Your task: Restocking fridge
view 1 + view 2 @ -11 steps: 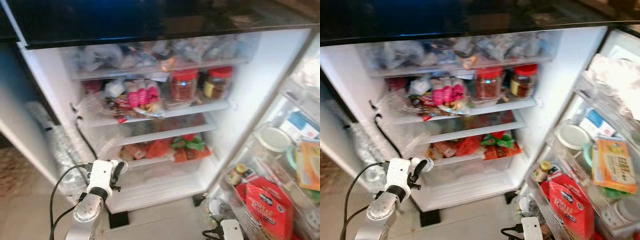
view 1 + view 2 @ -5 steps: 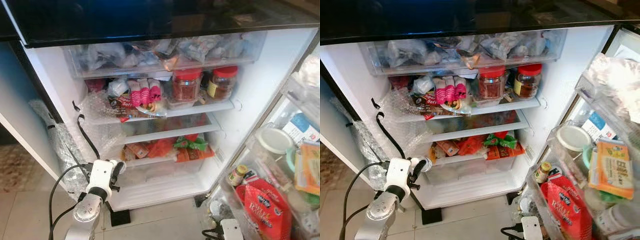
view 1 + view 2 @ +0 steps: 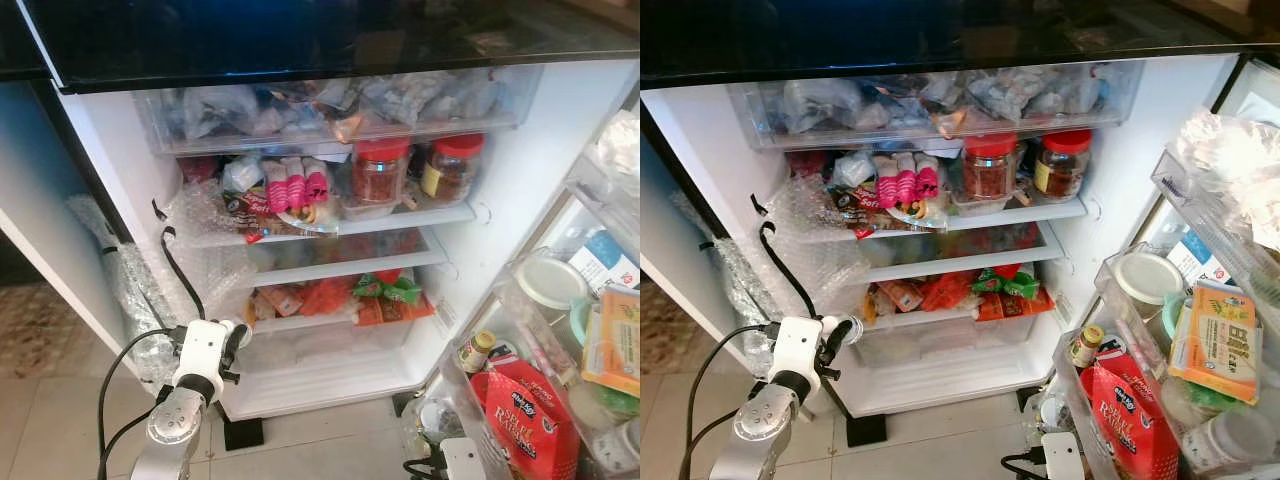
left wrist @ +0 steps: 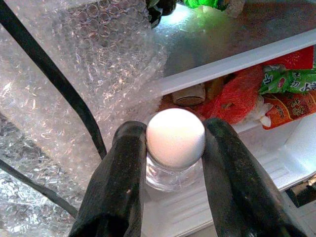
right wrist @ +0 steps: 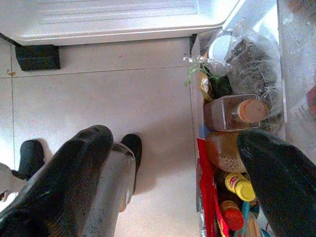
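I have the left gripper (image 4: pixel 173 163) clamped on a small clear bottle (image 4: pixel 174 148) with a white cap, held low at about seven o'clock in front of the open fridge (image 3: pixel 110 170), and the right gripper (image 5: pixel 173 173) hangs spread and empty over the floor by the door rack (image 3: pixel 1120 330) at five o'clock. To place it well I would keep the bottle upright and clear of the black cable (image 3: pixel 180 275) and bubble wrap (image 3: pixel 205 215), aiming for a bare spot on a lower shelf. Farther in, at twelve o'clock, I count two red-lidded jars (image 3: pixel 380 170).

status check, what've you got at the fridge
Left gripper shut on small clear white-capped bottle, low before the open fridge. Right gripper open, idle over tiled floor. Crumpled bubble wrap and black cable crowd the left-side shelves.
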